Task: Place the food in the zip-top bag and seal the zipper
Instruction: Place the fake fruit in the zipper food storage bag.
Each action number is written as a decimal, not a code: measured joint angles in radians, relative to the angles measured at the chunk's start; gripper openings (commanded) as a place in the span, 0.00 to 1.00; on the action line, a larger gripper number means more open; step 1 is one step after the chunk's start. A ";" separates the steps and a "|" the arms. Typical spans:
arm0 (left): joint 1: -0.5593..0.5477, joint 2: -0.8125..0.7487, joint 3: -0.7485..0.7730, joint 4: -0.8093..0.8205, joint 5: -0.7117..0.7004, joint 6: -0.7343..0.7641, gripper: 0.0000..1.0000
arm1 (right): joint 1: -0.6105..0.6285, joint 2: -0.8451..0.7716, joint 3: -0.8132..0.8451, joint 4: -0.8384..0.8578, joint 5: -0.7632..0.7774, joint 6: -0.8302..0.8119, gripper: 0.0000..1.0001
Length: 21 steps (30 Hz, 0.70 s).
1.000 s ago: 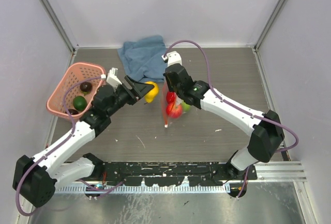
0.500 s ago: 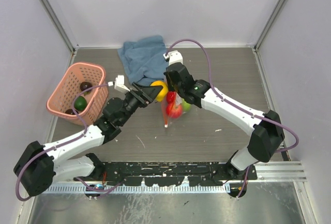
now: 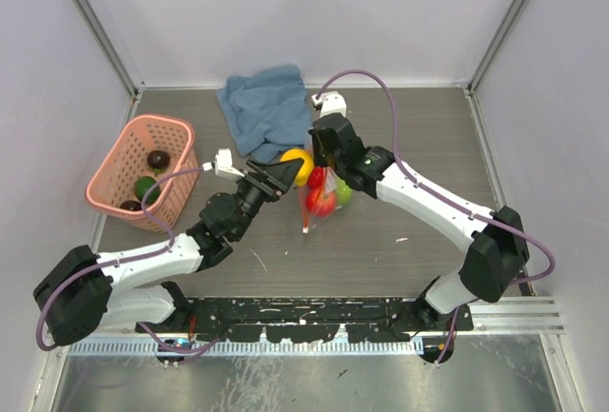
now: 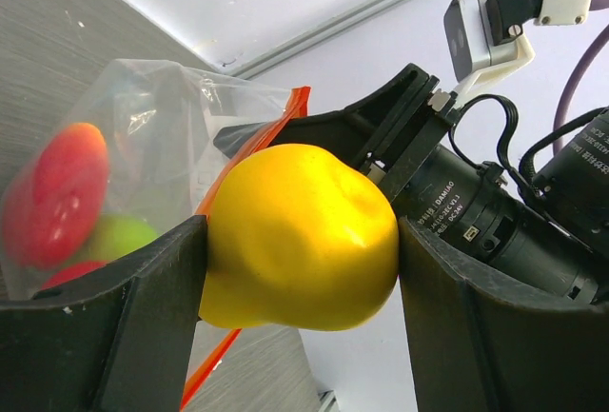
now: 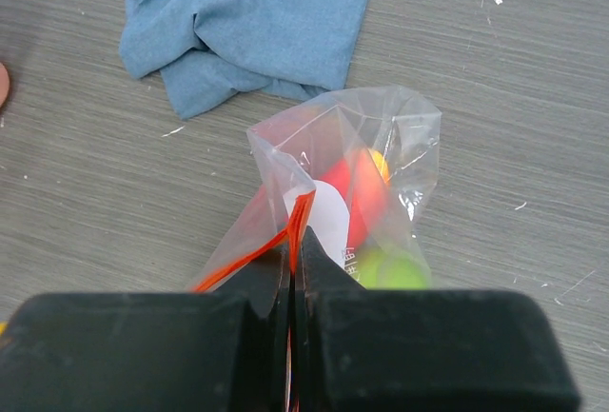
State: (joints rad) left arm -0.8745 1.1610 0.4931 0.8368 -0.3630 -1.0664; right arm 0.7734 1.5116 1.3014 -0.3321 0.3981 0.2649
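My left gripper (image 3: 291,170) is shut on a yellow fruit (image 3: 299,165) of the food, and holds it against the mouth of the zip-top bag (image 3: 324,199). In the left wrist view the yellow fruit (image 4: 300,236) fills the gap between both fingers (image 4: 152,298), right beside the red-orange zipper (image 4: 278,123). My right gripper (image 5: 297,241) is shut on the zipper (image 5: 244,258) and holds that edge of the clear bag (image 5: 404,131) up. Red fruit (image 5: 357,188) and green fruit (image 5: 395,269) lie inside the bag.
A pink basket (image 3: 122,148) stands at the left with two dark brown fruits (image 3: 158,159) and a green fruit (image 3: 146,186) in it. A crumpled blue cloth (image 3: 262,107) lies behind the bag. Walls close off the back and both sides.
My left arm has moved slightly right, carrying the yellow fruit closer to the bag's mouth. The right gripper has kept its fingers in place, still gripping the zipper.
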 measured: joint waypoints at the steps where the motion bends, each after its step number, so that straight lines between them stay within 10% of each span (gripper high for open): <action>1: -0.005 0.006 0.000 0.008 -0.003 -0.001 0.00 | -0.005 -0.008 -0.008 0.004 -0.008 0.008 0.00; 21: -0.095 0.145 -0.021 0.001 -0.083 0.035 0.00 | -0.029 -0.080 -0.059 0.077 -0.143 0.089 0.01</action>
State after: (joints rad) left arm -0.9699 1.3064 0.4721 0.8379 -0.4458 -1.0313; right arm 0.7444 1.4311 1.2427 -0.2550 0.2550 0.3542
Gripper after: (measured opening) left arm 0.727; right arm 0.056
